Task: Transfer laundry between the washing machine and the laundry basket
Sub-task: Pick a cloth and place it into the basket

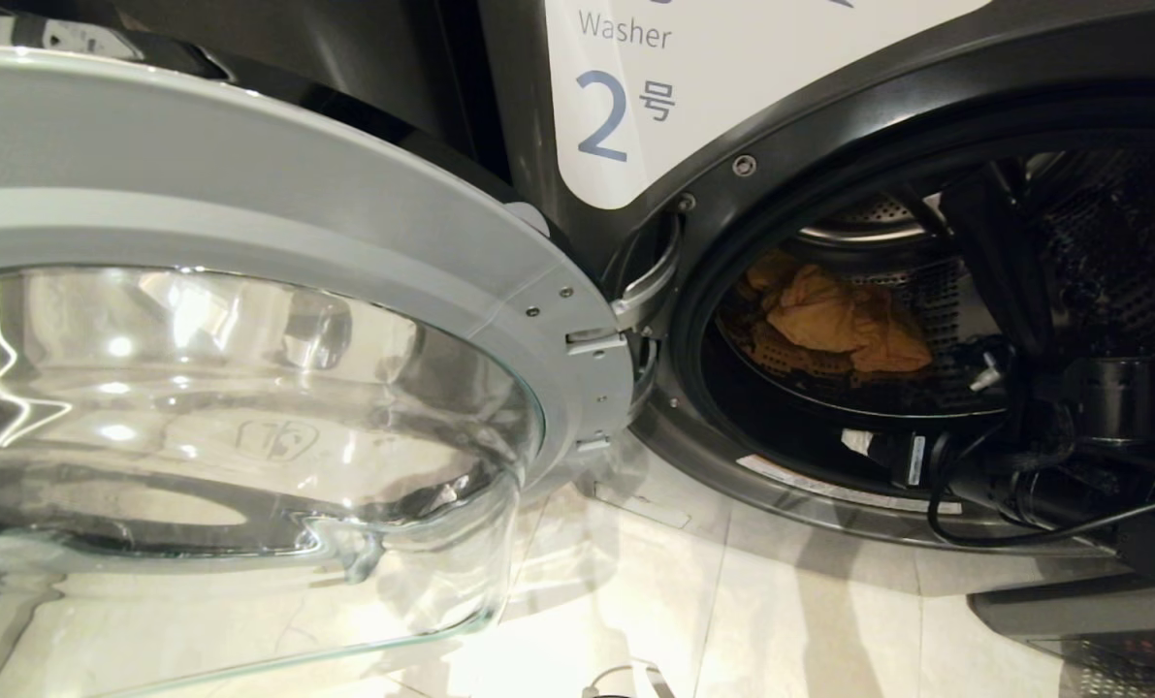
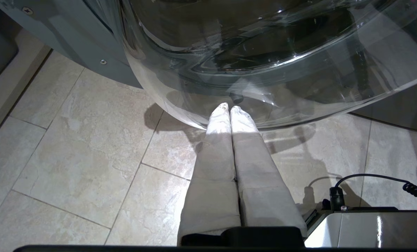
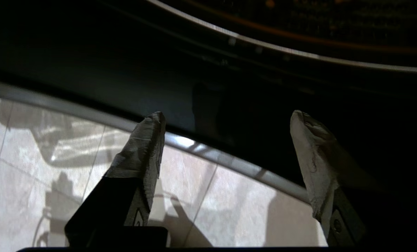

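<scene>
The washing machine [image 1: 732,155], dark grey with a white label numbered 2, has its round glass door [image 1: 247,388] swung open to the left. One piece of laundry [image 1: 844,325], mustard yellow-orange and crumpled, lies in the perforated drum. My right arm [image 1: 1072,485] reaches across the lower part of the opening. The right gripper [image 3: 227,120] is open with nothing between its cloth-wrapped fingers [image 3: 143,150], and it faces the machine's lower rim above the floor tiles. The left gripper [image 2: 229,108] is shut and empty, low under the door's glass bowl [image 2: 264,70]. The laundry basket is partly in view.
Pale floor tiles [image 2: 82,140] run beneath the door and in front of the machine. A black cable [image 1: 1023,528] trails from my right arm across the opening's lower edge. Part of my base with a coiled cord [image 2: 369,217] shows beside the left gripper.
</scene>
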